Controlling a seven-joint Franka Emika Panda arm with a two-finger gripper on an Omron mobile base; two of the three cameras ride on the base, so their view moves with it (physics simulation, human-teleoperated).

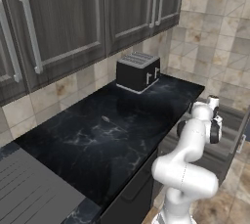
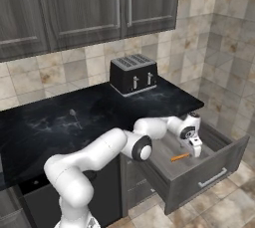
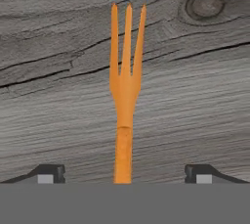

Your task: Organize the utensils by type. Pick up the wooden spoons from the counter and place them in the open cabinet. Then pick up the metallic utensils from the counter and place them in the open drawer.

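Hand: the hand [image 2: 195, 145] is hanging down inside the open drawer [image 2: 209, 170], and its two fingertips [image 3: 46, 173] are standing wide apart with nothing between them gripped.
Fork: one orange fork [image 3: 126, 96] is lying flat on the drawer's wooden floor, tines pointing away from the hand, handle running back between the spread fingertips without touching either.
Why there: I judge the fork is being treated as one of the metallic utensils, and the drawer is where the task is sending those; it is lying loose, so the wide jaws are reading to me as a release rather than a reach.
Arm: the white arm is stretching from the base across the front of the table [image 1: 97, 135] and bending down over the drawer, which is why the wrist is sitting low beside the table's edge.
Spoon: one small grey utensil [image 2: 74, 115], apparently a spoon, is lying alone on the dark table, well apart from the drawer; it is too small to tell its material.
Toaster: one black toaster [image 2: 133, 74] is standing at the back of the table against the tiled wall.
Count: one fork in the drawer, one utensil on the table, one toaster.
Remaining: in my judgement the table utensil is waiting to be sorted.
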